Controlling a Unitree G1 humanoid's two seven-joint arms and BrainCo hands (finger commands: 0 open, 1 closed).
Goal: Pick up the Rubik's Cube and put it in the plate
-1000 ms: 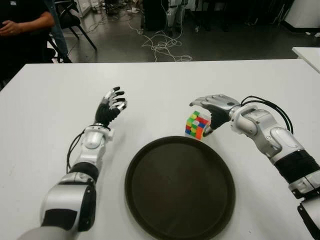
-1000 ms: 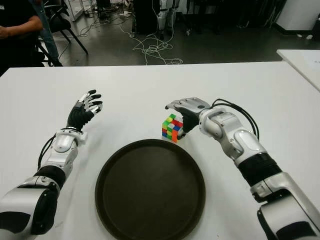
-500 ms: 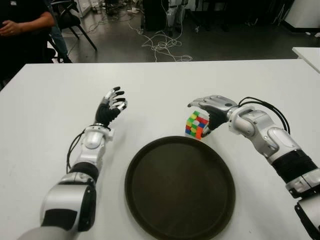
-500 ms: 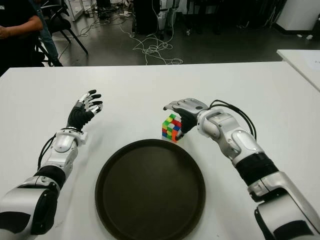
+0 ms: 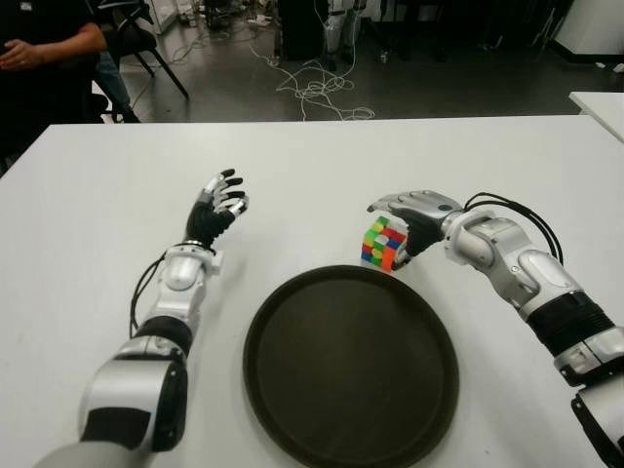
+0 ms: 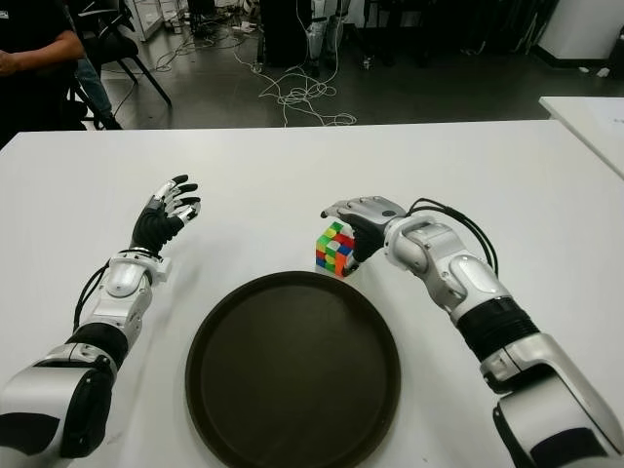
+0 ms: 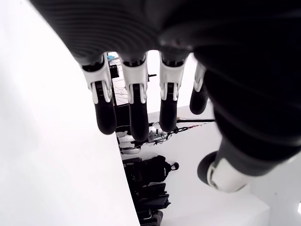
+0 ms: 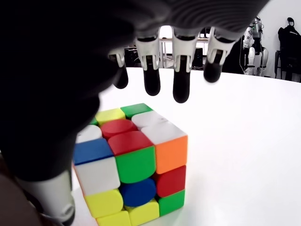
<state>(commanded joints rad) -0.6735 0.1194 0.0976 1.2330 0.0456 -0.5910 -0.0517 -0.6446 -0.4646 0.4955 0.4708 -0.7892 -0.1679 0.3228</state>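
The Rubik's Cube (image 5: pixel 384 244) stood on the white tabletop (image 5: pixel 322 166), centre frame, just beyond the dark plate (image 5: pixel 351 366). The right hand (image 5: pixel 412 216) arched over it, fingers spread, not gripping. The left hand (image 5: pixel 216 210), centre-left, was open and empty.

One Rubik's Cube (image 5: pixel 384 244), one plate (image 5: pixel 351 366) (dark, round).
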